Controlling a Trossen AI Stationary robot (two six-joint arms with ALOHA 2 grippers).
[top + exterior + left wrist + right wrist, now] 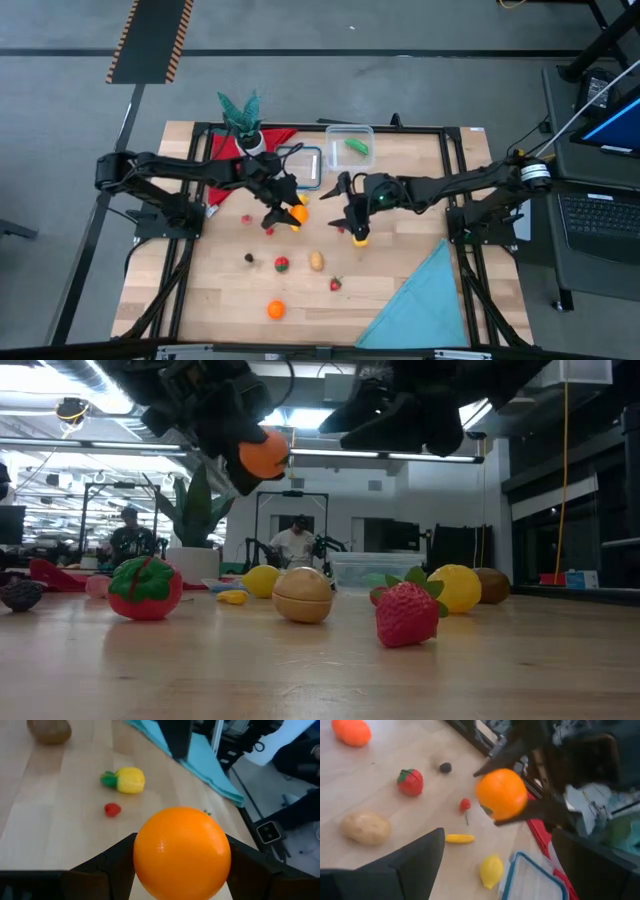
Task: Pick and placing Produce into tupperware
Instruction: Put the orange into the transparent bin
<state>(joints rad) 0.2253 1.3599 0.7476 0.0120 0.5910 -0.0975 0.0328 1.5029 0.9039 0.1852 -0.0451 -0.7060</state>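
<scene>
Wood table (400, 260), toy produce scattered mid-table. Left gripper (290, 213) pinches the orange (299, 213), lifted clear. Tub (349, 147) sits at 1 o'clock from it, 1 green piece inside. Right gripper (352, 214) hangs wide open, empty. Carry high, clear the right arm, release low over the tub.

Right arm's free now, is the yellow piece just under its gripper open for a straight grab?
Probably yes. The right gripper hangs open over the yellow piece, only a small red berry beside it; the left gripper, holding the orange, sits apart.
</scene>
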